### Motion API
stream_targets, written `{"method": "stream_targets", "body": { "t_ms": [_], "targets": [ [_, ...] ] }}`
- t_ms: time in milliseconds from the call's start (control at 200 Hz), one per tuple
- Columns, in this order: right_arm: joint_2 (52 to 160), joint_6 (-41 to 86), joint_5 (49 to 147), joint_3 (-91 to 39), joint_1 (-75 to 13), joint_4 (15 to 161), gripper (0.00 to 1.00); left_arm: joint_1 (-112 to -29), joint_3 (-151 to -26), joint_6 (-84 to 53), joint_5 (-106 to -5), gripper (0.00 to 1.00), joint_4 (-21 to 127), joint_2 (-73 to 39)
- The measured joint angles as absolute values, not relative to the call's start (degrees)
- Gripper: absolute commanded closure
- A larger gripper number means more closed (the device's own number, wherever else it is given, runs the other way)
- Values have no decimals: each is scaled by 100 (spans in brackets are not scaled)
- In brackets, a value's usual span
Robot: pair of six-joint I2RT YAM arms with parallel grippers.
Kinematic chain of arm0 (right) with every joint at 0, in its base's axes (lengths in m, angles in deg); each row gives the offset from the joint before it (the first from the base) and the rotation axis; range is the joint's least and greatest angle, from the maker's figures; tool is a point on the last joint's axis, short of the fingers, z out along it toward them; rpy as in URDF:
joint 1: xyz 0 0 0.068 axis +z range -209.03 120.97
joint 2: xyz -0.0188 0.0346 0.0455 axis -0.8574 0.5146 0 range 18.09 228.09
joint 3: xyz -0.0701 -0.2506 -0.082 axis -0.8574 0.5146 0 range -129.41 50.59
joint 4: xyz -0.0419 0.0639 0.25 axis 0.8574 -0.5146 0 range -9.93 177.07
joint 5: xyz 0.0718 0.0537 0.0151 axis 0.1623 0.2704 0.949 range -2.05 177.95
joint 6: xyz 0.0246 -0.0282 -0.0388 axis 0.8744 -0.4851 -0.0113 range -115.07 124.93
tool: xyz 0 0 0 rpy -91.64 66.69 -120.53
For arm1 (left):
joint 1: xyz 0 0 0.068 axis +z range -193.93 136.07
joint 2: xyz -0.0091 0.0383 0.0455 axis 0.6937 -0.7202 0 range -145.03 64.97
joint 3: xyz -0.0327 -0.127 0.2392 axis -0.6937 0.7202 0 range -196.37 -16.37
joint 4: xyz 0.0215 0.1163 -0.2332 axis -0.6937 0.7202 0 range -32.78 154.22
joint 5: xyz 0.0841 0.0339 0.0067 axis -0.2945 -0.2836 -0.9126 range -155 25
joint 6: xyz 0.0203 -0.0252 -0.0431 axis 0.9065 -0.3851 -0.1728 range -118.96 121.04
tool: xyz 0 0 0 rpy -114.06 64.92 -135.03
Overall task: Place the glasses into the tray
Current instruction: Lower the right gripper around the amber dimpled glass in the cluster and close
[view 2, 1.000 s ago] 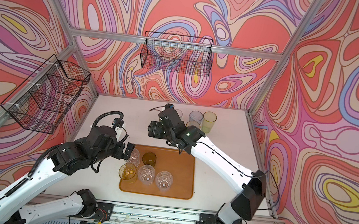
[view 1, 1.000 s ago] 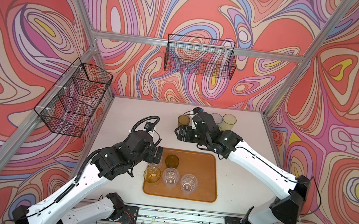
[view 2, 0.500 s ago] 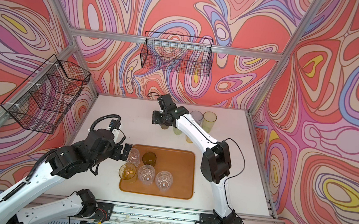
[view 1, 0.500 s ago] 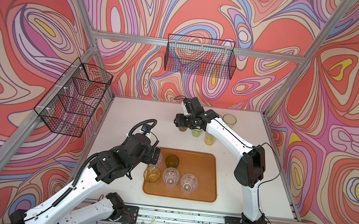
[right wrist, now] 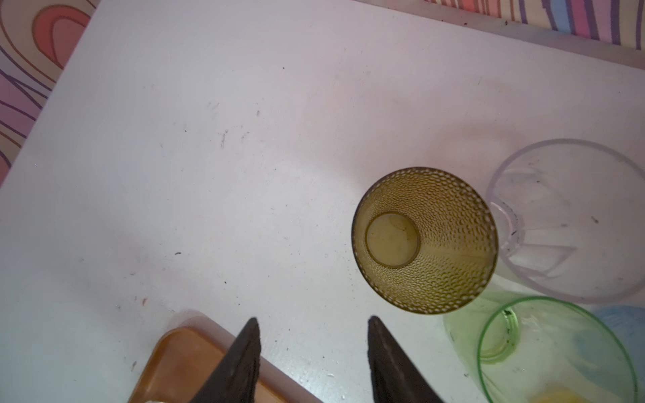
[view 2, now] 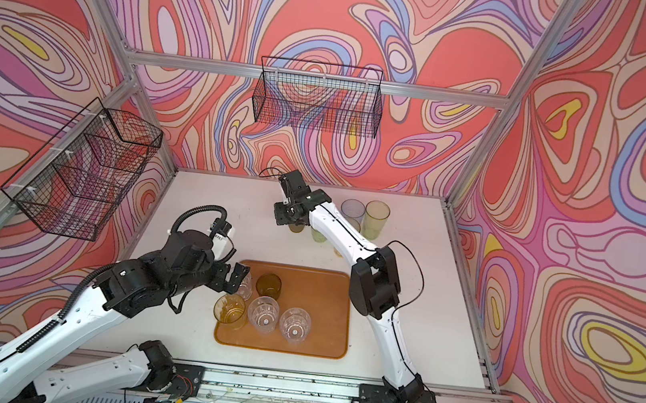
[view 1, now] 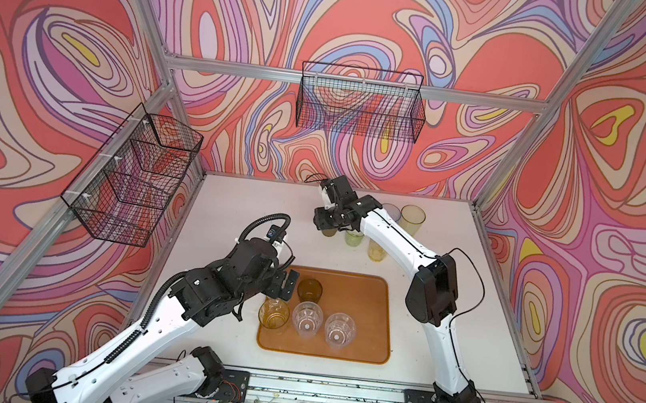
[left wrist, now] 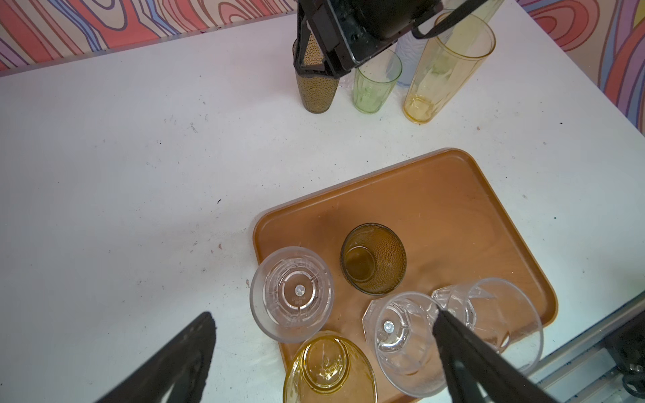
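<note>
Glasses [view 1: 307,324], five, on orange-brown tray [view 1: 368,300]

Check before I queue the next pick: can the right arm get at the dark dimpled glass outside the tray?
Probably yes: the right gripper hangs open beside the dark dimpled glass, bare table between them, though the green glass and clear glass crowd one side.

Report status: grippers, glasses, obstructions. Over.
Left gripper open, empty, over tray corner. Right gripper open at olive glass, fingers not around it. Five glasses in tray, rest on table. Green glass crowds the olive one.
</note>
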State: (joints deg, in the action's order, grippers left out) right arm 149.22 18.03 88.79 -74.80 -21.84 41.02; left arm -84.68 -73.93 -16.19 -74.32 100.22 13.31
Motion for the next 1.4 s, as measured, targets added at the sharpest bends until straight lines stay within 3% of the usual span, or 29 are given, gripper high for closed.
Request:
{"method": "stream_targets", "body": {
  "t_ms": [396,1402],
  "targets": [
    [15388,1447,8671,-7939,-2184,3984,63,-8468,-7385,-1586,-7393,0,10018,1299],
    [15784,1180,8448,-8194,-2184,3906,68,-8468,-7385,-1564,-7414,0,10022,1165]
  ]
}}
